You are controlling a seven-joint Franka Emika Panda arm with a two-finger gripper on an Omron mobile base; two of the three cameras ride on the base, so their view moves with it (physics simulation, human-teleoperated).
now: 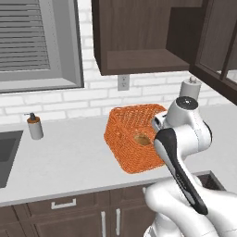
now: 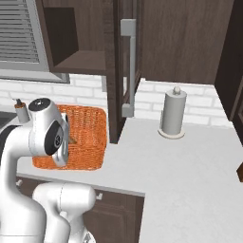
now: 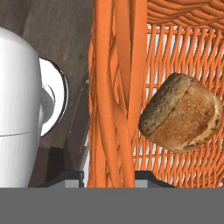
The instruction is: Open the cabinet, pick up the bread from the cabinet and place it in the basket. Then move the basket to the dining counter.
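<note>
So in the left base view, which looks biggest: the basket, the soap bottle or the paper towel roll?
1. basket, clearly largest.
2. paper towel roll, partly hidden behind the arm.
3. soap bottle.
The last two look close in size, so that order is unsure.

White brick wall (image 1: 69, 99) runs behind a light grey worktop (image 1: 65, 157). Window with closed grey blinds (image 1: 28, 39) sits above the worktop's left end, over a dark sink (image 1: 7, 155). Soap dispenser (image 1: 34, 126) stands just right of the sink. Wall outlet (image 1: 123, 82) is mounted above the worktop. Paper towel holder (image 2: 172, 114) stands upright against the wall. Brown drawer fronts (image 1: 60, 206) sit below the worktop.
</note>
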